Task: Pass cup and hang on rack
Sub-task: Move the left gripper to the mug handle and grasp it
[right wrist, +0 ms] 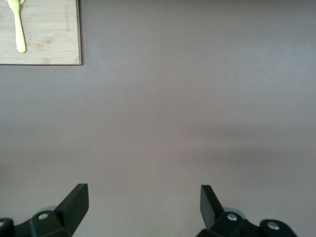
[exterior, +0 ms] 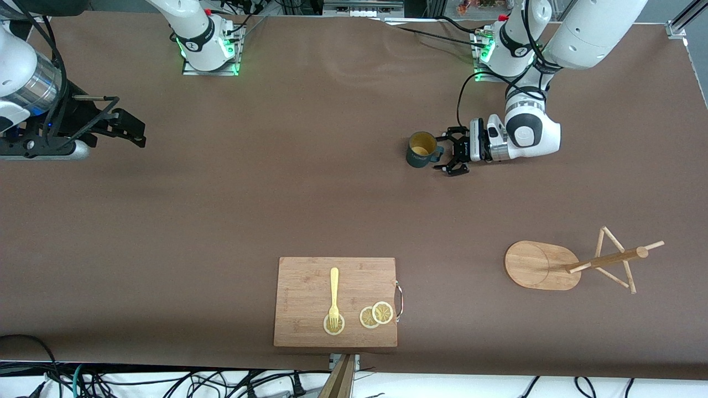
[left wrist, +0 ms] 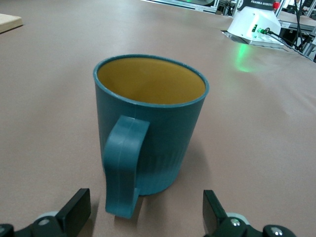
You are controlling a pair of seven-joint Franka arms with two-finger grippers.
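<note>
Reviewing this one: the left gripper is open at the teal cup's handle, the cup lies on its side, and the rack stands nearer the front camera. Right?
Not quite. The cup stands upright, its mouth facing up, as the left wrist view shows. The rest holds: the left gripper is open at the handle, and the rack is nearer the front camera.

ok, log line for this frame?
left tool: open, at cup handle | right tool: open, waiting | cup: upright on table | rack: empty
</note>
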